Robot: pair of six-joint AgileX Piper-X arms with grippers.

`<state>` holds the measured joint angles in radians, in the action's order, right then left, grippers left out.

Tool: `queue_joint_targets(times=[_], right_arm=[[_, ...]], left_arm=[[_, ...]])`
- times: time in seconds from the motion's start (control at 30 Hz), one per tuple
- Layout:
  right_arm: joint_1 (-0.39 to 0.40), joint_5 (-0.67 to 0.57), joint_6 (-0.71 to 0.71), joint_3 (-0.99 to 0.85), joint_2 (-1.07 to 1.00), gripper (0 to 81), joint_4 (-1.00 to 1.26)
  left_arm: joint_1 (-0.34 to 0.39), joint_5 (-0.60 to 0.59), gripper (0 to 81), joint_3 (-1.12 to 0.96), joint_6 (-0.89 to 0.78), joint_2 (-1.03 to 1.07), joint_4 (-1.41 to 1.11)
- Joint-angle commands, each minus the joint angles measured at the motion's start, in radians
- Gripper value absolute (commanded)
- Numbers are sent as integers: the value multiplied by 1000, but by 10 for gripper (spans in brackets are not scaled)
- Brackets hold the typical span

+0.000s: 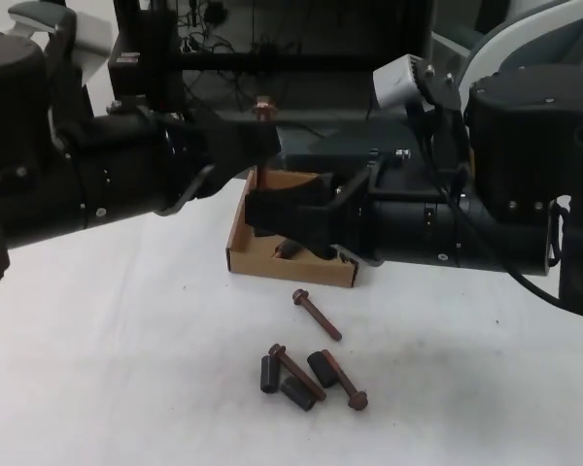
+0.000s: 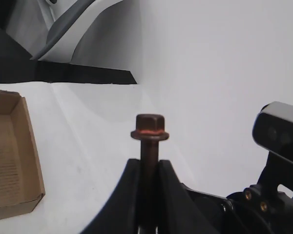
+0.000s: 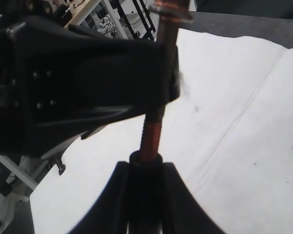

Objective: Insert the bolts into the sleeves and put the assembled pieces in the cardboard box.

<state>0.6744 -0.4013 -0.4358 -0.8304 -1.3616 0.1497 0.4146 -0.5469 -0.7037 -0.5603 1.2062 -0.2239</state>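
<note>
Below, three loose bolts [image 1: 316, 314], three sleeves [image 1: 269, 373]

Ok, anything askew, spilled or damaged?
Nothing stands out. The left end effector holds a bolt upright, its end entering the sleeve in the right end effector; spare bolts and sleeves lie loose before the cardboard box.

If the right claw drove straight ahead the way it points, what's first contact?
Probably the black body of the left claw, close ahead and above. The right claw, shut on a dark cylindrical sleeve, is linked to it by the rusty brown bolt. Depth is unclear; it might slip beneath.
</note>
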Motion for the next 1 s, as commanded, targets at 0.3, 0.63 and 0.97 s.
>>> queue_joint_targets(times=[0.3,0.63,0.97], right_arm=[[-17,51,-8,-7,4,4,21],[-17,52,1,-7,4,4,21],[-17,52,18,-7,4,4,21]], left_arm=[[3,-22,17,-11,125,-5,118],[6,-48,17,-11,127,-25,124],[3,-88,231,-11,163,-32,98]])
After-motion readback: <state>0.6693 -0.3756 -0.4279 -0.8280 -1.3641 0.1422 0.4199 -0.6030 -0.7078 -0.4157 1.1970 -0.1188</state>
